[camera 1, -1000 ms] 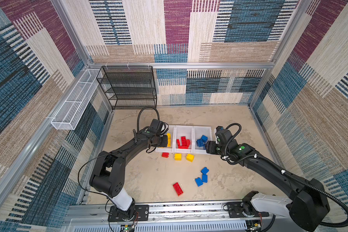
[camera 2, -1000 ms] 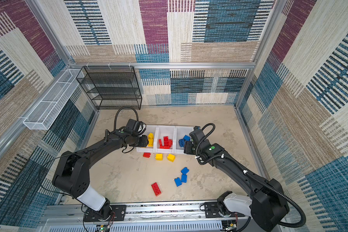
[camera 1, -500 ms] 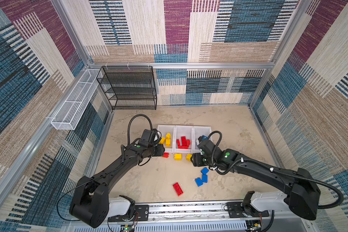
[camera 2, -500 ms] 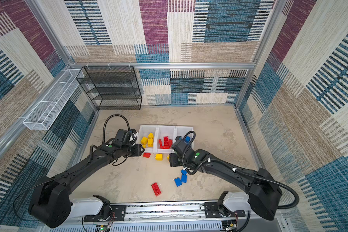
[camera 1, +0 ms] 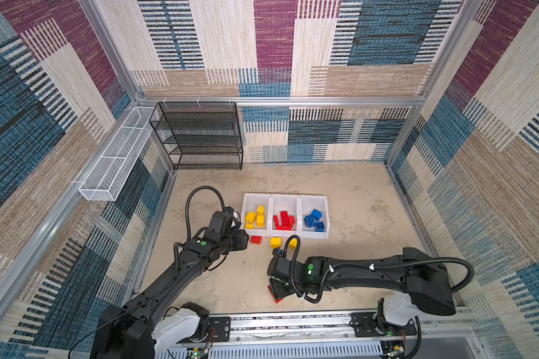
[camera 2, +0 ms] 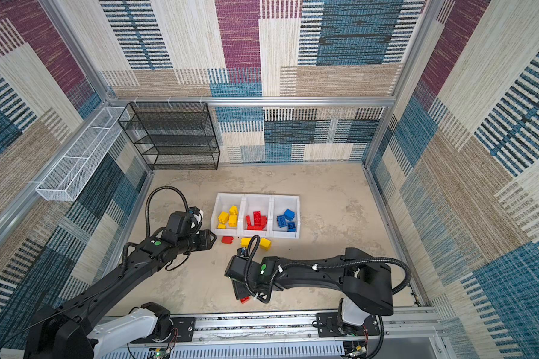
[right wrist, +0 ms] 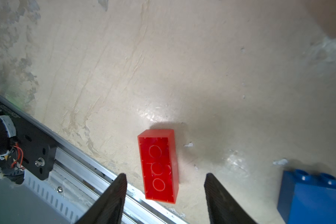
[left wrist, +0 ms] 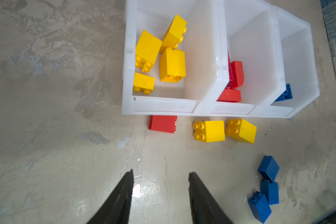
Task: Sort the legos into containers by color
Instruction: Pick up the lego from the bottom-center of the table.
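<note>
our right gripper [right wrist: 165,175] hangs released over the upturned red brick [right wrist: 158,155]; closing askew, we may shove it against the rail [right wrist: 81,164]. our left gripper [left wrist: 160,172] is released too.

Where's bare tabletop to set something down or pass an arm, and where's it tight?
Free: tabletop between the black wire rack and the white bins; also right of the bins. Crowded: bins' front lip, with a red brick and two yellow bricks; three blue bricks close by; right pincer over an oblong red brick.
</note>
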Controlling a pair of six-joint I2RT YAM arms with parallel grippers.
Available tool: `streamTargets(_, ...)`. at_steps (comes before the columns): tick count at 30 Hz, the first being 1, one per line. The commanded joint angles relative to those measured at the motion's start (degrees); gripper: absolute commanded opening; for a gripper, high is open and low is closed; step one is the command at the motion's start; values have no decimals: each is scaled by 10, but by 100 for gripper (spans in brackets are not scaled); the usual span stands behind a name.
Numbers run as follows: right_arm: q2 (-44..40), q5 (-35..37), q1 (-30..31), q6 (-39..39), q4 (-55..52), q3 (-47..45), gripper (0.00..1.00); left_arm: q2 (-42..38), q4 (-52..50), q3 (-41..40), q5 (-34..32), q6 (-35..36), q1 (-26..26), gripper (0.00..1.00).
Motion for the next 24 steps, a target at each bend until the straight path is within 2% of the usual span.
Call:
streamTargets(1,15,-3,8,22,-10,10,65,-15,5,-7,-10,-21,0,50)
streamTargets(10,51,-5,13,12,-20,33,57,-65,21,-54,1,-64,0,50)
streamTargets(20,82,8,13,12,-40,46,37,-104,16,-87,-1,-85,0,50)
streamTargets(24,84,8,14,6,-39,53,33,-118,15,-96,-1,-90,0,50)
